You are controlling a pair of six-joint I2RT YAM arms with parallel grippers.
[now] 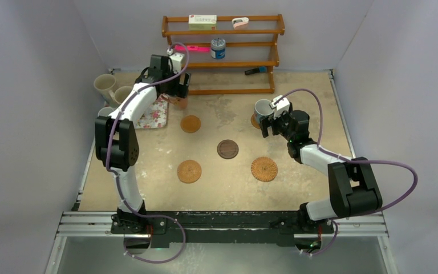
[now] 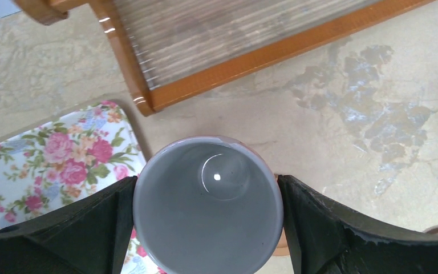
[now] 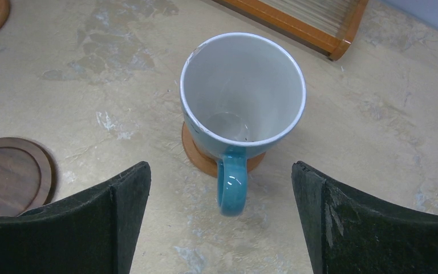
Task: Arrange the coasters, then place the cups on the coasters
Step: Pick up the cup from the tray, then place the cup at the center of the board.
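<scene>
My left gripper (image 1: 181, 96) (image 2: 208, 228) is shut on an orange-brown cup (image 1: 180, 103) (image 2: 205, 211), one finger on each side of its rim, beside the floral tray. A light blue cup (image 1: 260, 108) (image 3: 242, 94) stands on a tan coaster (image 3: 197, 155), its handle toward my right gripper (image 1: 269, 121) (image 3: 219, 228), which is open and apart from it. Bare on the table lie a tan coaster (image 1: 190, 124), a dark brown coaster (image 1: 227, 149) (image 3: 8, 174) and two woven coasters (image 1: 189, 171) (image 1: 264, 169). Two cream cups (image 1: 104, 84) (image 1: 122, 94) and a small grey-white cup (image 1: 106, 112) stand at far left.
A floral tray (image 1: 155, 115) (image 2: 40, 160) lies under the left arm. A wooden rack (image 1: 222, 54) (image 2: 217, 34) stands along the back wall with a tin can (image 1: 218, 48), a box and small items. Grey walls close the left and right sides.
</scene>
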